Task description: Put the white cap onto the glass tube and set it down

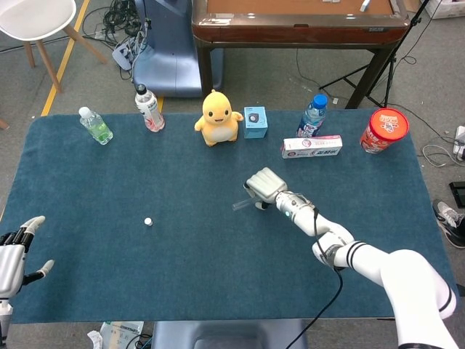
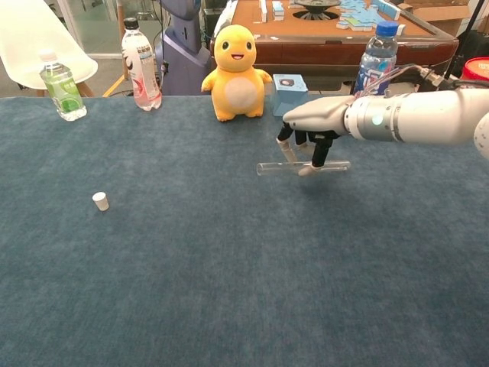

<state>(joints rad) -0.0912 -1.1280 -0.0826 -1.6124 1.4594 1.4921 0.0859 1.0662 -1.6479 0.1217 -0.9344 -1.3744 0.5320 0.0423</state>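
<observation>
Blue-carpeted table (image 1: 109,262). Right hand (image 2: 309,130): above table centre-right, fingers pinching the glass tube (image 2: 302,167), which it holds level, clear of the cloth. Left hand (image 1: 13,251): at the table's near-left edge, fingers spread, holding nothing. White cap (image 2: 100,201): upright on the cloth, well left of the tube.

White cap (image 2: 100,201) lies on the table (image 2: 229,290), well left of the glass tube (image 2: 302,167) the right hand (image 2: 309,130) holds
</observation>
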